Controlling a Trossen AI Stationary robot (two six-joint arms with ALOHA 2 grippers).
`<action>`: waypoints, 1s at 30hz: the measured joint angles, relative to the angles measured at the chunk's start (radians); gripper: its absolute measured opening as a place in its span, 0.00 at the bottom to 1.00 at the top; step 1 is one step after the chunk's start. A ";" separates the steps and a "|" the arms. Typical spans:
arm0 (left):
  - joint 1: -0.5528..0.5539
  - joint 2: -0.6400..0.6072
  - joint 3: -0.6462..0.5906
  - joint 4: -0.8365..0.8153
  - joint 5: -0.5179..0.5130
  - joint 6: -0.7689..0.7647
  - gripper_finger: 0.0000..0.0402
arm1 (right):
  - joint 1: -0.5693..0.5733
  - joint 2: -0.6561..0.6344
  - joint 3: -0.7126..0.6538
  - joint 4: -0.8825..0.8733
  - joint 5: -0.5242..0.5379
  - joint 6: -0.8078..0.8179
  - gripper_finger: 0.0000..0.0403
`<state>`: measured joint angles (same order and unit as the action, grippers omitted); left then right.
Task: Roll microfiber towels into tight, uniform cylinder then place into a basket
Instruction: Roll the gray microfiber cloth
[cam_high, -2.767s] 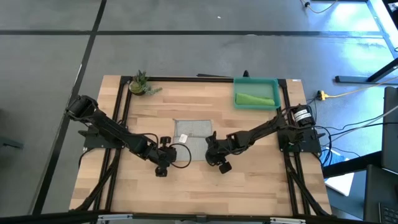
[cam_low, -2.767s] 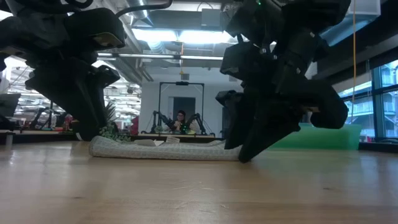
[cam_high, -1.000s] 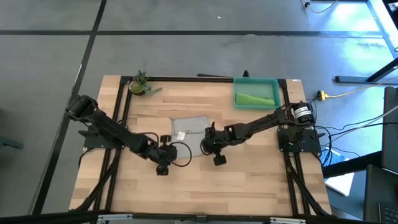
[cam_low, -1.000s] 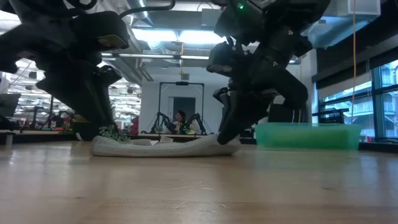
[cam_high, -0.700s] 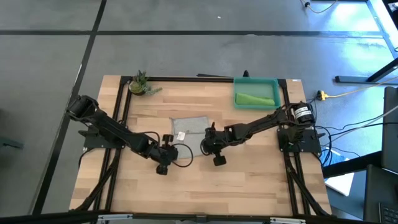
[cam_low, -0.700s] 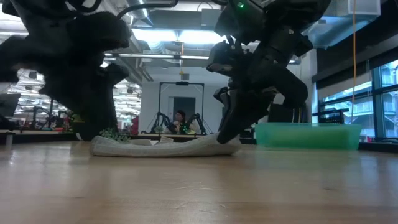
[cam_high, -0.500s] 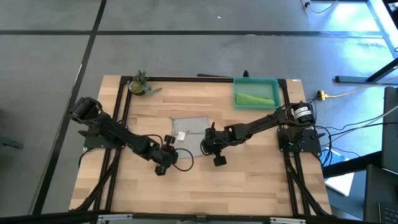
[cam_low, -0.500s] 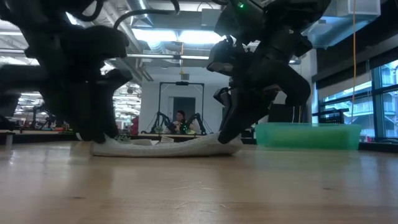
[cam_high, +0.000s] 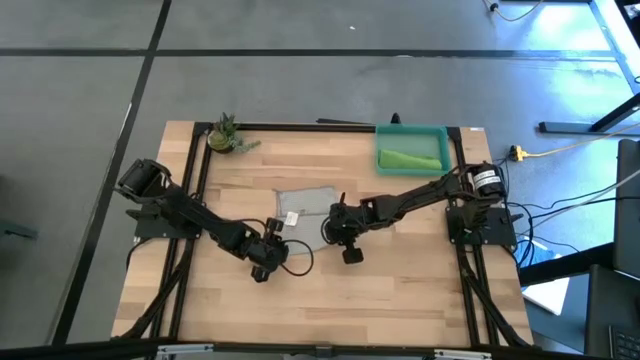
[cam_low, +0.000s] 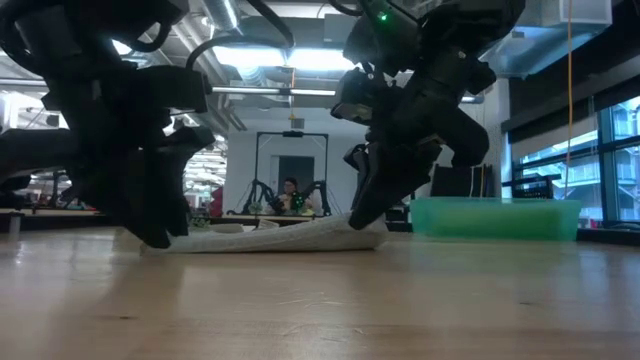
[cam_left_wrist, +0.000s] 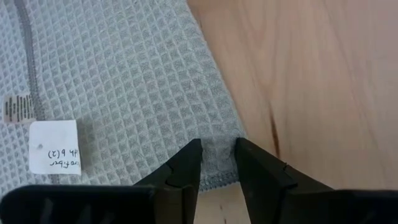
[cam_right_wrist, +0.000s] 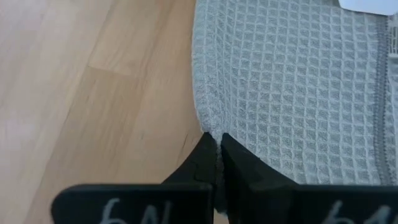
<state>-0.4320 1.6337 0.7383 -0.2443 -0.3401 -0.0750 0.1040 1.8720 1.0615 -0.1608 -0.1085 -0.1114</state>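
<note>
High view: lying flat near the middle of the wooden surface (cam_high: 400, 290), the grey microfiber towel (cam_high: 303, 203), not rolled at all. Resting at 1 o'clock inside the teal basket (cam_high: 440, 131), the lime green towel (cam_high: 410, 159), already bundled. Meeting the grey cloth's near edge, the left hand (cam_high: 272, 232) at its 7 o'clock corner and the right hand (cam_high: 336, 226) at its 5 o'clock corner. Standing well apart at 11 o'clock, a small potted plant (cam_high: 224, 135).

Low view: sagging between the two dark hands, the grey towel's front edge, higher at the right-hand end. Likely risking a slanted, cone-like roll if one corner is lifted ahead of the other.

Left wrist view: straddling the hemmed corner, the left hand's fingers (cam_left_wrist: 186, 165) standing apart, cloth showing in the gap but not yet pinched. Probably risking a missed grab, or only the hem catching and slipping out, if closing happens too high. Lying nearby on the waffle weave, a white care label (cam_left_wrist: 55, 147), possibly ending up bunched inside the roll.

Right wrist view: pressing together on the curled corner, the right hand's fingers (cam_right_wrist: 198, 163), clamping only a thin bit of fabric. Possibly pulling free under tension, leaving a loose, uneven start.
</note>
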 joint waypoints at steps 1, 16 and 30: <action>0.000 0.000 0.000 -0.002 0.001 -0.002 0.25 | -0.002 0.000 0.000 0.000 0.000 -0.002 0.02; 0.040 -0.016 -0.003 -0.019 0.030 -0.020 0.01 | -0.010 -0.004 0.001 0.011 -0.106 0.030 0.03; 0.135 -0.146 -0.003 -0.034 0.071 -0.027 0.00 | -0.032 0.000 0.001 0.000 -0.103 0.054 0.02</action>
<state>-0.2968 1.4872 0.7353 -0.2787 -0.2695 -0.1024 0.0722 1.8721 1.0626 -0.1604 -0.2112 -0.0569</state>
